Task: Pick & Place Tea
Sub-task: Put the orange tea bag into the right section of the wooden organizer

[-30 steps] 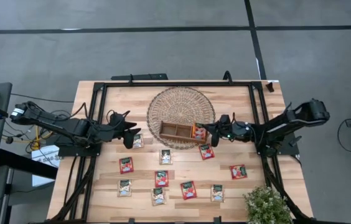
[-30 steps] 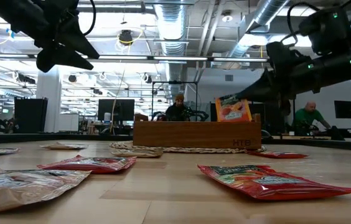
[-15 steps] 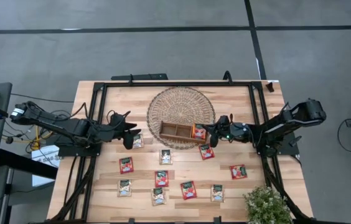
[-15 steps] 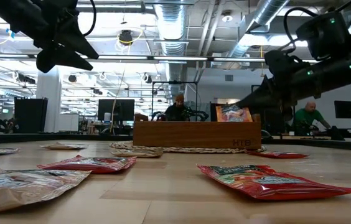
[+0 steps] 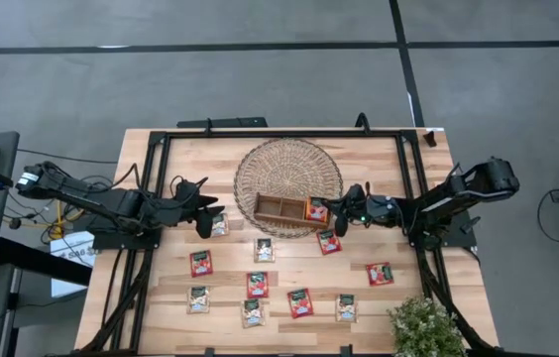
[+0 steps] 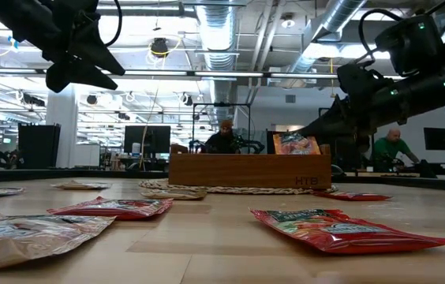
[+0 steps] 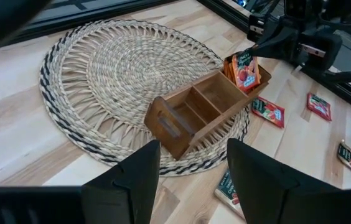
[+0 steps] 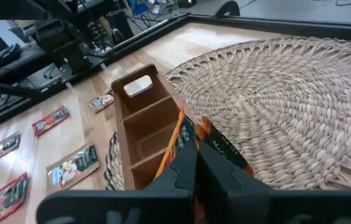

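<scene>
1. Left gripper (image 5: 212, 214) hovers with jaws part open over a cream sachet (image 5: 220, 225).
2. Tray (image 5: 281, 209) sits on the mat (image 5: 288, 169).
3. Right gripper (image 5: 336, 210) pinches a red sachet (image 5: 316, 209) in the tray's end compartment; I judge release comes next.

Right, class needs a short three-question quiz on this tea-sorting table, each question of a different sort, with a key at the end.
1. True or false: the right gripper is shut on a tea sachet at the end compartment of the wooden tray.
2. What lies under the tray? A) a cloth B) a round woven mat C) a plate
3. Fill in: the left gripper hovers over the table with its fingers ____.

Key: 1 true; 2 B; 3 open.
</scene>
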`<act>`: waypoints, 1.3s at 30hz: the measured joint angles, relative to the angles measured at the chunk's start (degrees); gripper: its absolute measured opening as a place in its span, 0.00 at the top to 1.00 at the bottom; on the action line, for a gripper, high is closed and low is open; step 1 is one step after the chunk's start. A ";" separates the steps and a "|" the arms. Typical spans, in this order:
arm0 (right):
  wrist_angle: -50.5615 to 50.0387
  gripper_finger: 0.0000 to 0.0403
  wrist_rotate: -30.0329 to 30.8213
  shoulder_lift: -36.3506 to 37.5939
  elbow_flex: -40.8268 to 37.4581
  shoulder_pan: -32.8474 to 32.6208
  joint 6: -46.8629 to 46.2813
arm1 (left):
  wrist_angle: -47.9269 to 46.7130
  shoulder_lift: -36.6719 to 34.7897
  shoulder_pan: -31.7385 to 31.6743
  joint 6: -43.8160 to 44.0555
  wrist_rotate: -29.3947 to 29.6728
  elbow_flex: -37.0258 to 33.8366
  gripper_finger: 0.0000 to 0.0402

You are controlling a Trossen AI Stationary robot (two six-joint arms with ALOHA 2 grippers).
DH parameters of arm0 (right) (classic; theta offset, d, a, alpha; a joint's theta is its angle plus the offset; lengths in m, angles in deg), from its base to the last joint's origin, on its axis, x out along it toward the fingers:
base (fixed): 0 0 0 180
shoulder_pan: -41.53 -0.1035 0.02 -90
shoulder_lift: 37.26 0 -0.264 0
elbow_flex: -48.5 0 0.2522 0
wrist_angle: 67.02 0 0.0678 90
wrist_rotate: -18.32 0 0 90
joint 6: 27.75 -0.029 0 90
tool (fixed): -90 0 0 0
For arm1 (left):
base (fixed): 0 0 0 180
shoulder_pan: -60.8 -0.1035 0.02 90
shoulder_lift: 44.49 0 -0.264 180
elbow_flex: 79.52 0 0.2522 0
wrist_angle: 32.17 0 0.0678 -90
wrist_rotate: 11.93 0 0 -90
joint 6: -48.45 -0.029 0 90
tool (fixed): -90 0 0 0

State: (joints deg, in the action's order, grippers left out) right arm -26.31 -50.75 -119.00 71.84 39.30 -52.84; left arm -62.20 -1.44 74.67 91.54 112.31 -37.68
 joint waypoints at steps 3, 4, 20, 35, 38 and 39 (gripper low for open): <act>-0.66 1.00 -0.96 0.00 0.00 -0.32 0.07 | 0.01 0.00 0.00 -0.04 0.00 -0.01 0.55; -0.61 1.00 -1.32 0.00 0.00 -0.45 0.11 | 0.02 0.00 0.00 -0.04 0.00 -0.01 0.55; -0.88 1.00 -1.49 0.00 0.02 -2.14 4.55 | 0.02 0.02 -0.01 -1.85 -1.15 0.00 0.55; -0.82 0.79 -0.98 0.00 0.02 -2.29 10.13 | 0.02 0.02 -0.02 -7.45 -2.96 0.00 0.55; 0.98 0.80 -0.67 -0.02 0.02 -3.69 10.13 | -0.01 0.02 -0.02 -9.04 -3.04 0.00 0.55; 1.77 0.80 0.12 -0.02 0.15 -4.36 10.13 | -0.05 0.02 -0.02 -9.37 -3.04 0.00 0.55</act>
State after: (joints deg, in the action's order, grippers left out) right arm -24.55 -50.64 -119.02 71.99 34.94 -42.71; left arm -62.25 -1.42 74.65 82.17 109.27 -37.68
